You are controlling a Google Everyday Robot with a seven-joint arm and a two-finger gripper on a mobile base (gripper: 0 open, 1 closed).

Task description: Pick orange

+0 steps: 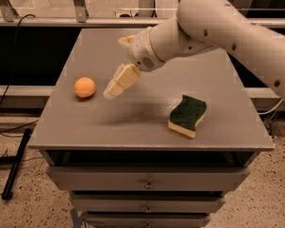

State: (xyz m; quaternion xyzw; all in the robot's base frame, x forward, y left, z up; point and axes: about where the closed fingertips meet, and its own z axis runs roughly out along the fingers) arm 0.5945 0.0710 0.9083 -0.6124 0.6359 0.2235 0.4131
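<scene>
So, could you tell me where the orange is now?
In the camera view the orange lies on the left side of the grey table, the gripper close on its right and the green sponge farther right.
</scene>
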